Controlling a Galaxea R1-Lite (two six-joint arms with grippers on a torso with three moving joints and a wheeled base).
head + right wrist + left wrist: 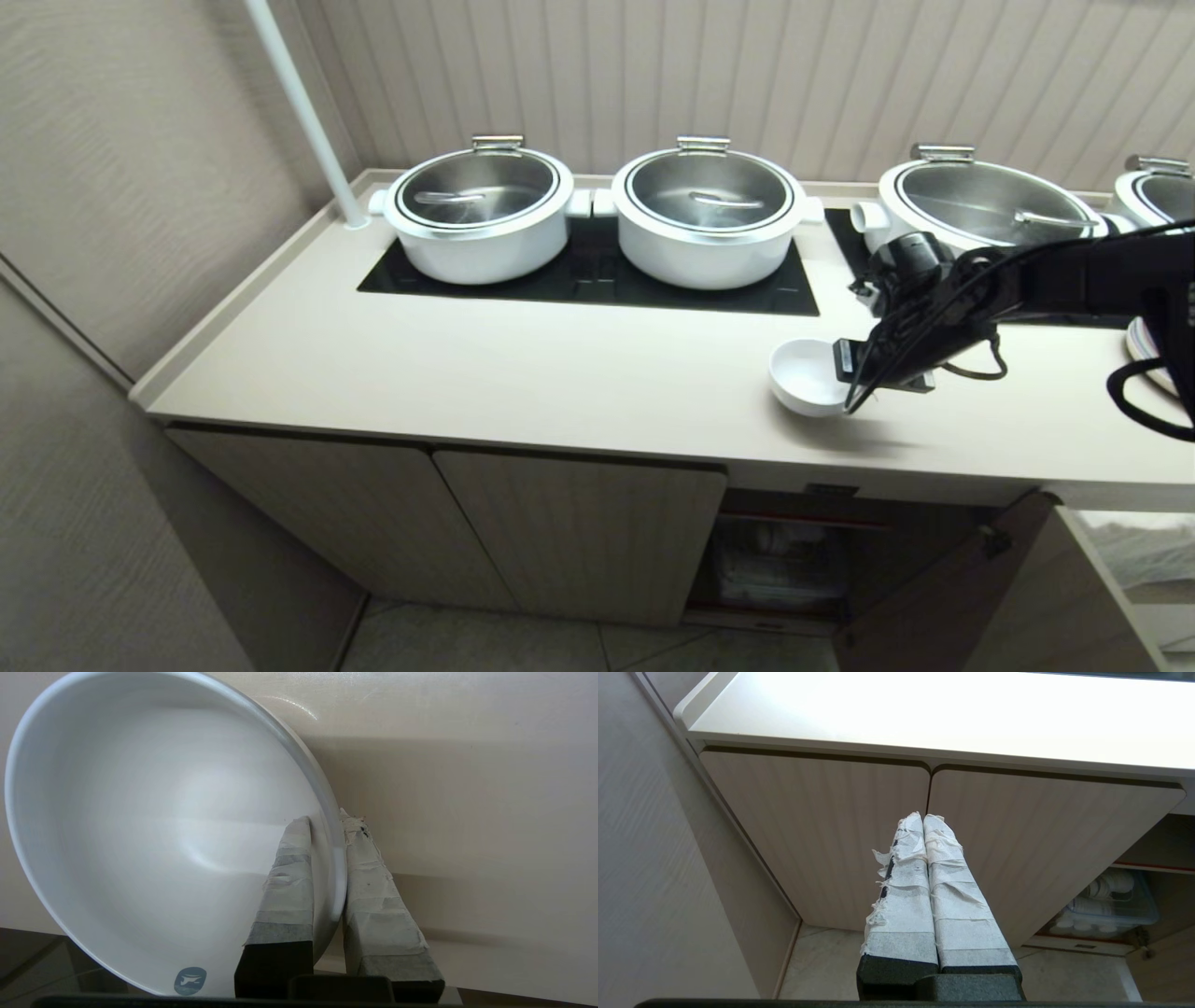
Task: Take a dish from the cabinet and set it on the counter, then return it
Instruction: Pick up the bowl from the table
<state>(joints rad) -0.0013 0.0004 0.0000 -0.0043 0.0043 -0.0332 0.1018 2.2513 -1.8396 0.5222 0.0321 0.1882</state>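
Note:
The dish (805, 373), a small plain white bowl, rests on the beige counter (523, 373) near its front right. My right gripper (845, 359) reaches in from the right and is shut on the bowl's rim. In the right wrist view one taped finger (287, 877) lies inside the dish (154, 830) and the other presses its outer wall. Below the counter the cabinet (794, 560) stands with its right door swung open, showing a red-edged shelf. My left gripper (923, 817) hangs shut and holds nothing, low in front of the closed cabinet doors (822, 830).
Several large white pots with glass lids (481, 219) (707, 224) stand on black glass panels at the counter's back. A white pole (303, 112) rises at the back left corner. Inside the open cabinet sits a clear bin of white crockery (1106, 900). The open door (943, 588) juts out.

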